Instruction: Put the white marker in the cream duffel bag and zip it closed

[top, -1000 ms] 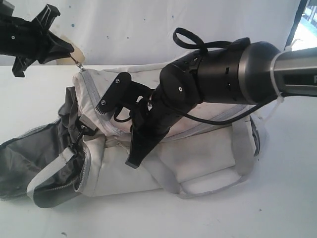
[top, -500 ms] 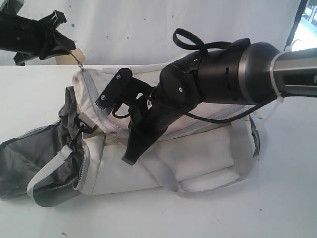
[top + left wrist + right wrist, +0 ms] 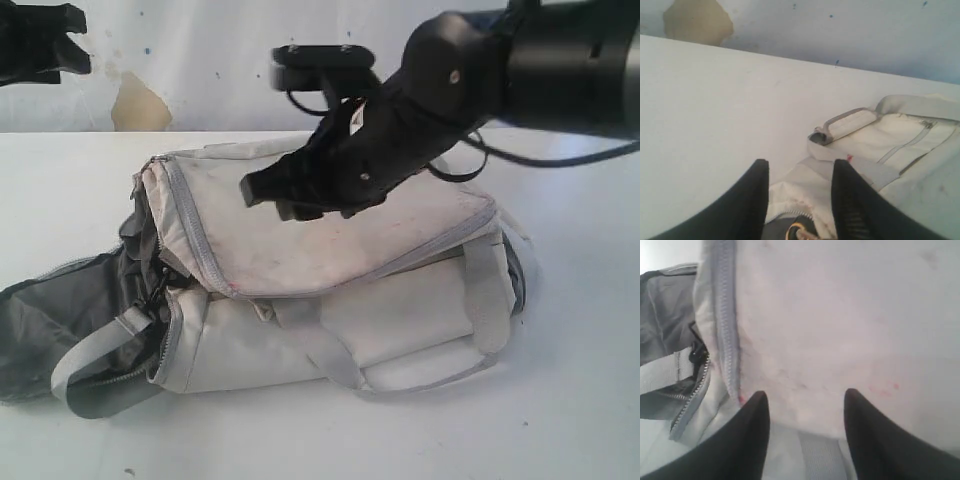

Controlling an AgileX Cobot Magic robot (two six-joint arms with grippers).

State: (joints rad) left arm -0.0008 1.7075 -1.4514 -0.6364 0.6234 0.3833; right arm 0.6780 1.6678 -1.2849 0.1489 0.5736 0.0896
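Note:
The cream duffel bag (image 3: 330,290) lies on its side on the white table, its top flap lying flat and its left end gaping to show dark grey lining (image 3: 60,310). The white marker is not visible in any view. My right gripper (image 3: 285,130) hovers open over the flap, nothing between its fingers; the right wrist view shows stained cream fabric (image 3: 840,315) and the grey zipper (image 3: 725,315) beneath it. My left gripper (image 3: 78,40) is open, up at the far left, clear of the bag. A zipper-pull ring (image 3: 799,233) shows below its empty fingers (image 3: 752,200).
Grey webbing straps (image 3: 320,350) run across the bag's front side. A handle loop (image 3: 845,125) lies at the bag's far end. Behind the table hangs a white backdrop with a tan patch (image 3: 135,100). Bare table (image 3: 560,420) surrounds the bag.
My left gripper let go of the zipper pull at the flap's corner and drew back up-left; the lifted flap dropped flat. My right gripper rose from the bag's front to above the flap.

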